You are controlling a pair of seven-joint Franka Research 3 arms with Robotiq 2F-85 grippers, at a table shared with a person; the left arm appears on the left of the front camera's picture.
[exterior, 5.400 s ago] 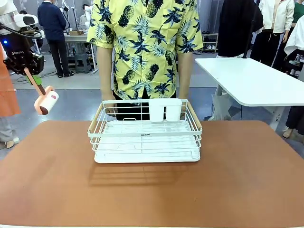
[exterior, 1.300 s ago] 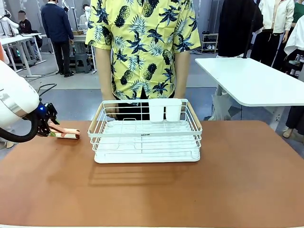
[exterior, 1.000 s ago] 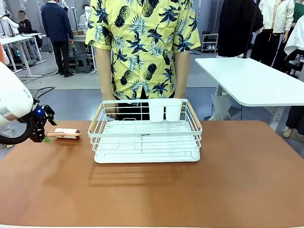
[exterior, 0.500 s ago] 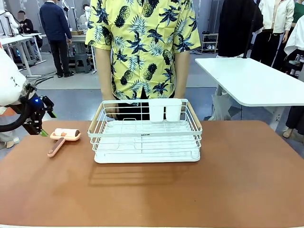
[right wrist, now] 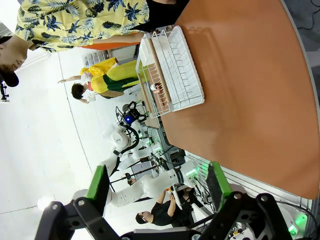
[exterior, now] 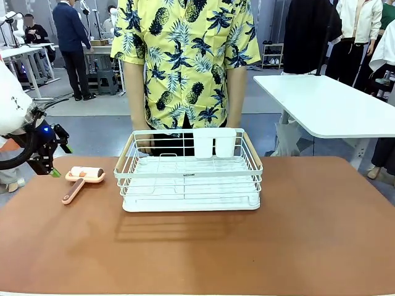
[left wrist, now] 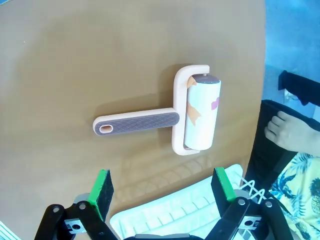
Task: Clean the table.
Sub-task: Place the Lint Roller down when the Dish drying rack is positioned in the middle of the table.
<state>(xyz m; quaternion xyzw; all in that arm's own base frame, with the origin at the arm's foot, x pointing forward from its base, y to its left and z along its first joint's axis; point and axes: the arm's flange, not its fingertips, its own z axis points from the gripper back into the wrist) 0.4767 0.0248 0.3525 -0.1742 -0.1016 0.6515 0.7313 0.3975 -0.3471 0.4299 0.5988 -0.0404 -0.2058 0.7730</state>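
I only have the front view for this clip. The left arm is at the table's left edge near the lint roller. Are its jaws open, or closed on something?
Observer: Open. In the left wrist view the left gripper has its jaws spread with nothing between them; the lint roller lies flat on the table beyond them.
Operator: Which way does the handle point, relative to the rack?
Observer: Away from it. In that view the roll end lies nearer the rack, and the handle runs off the other way.
Operator: And the right gripper?
Observer: The right gripper is open too, empty, held well back from the rack.
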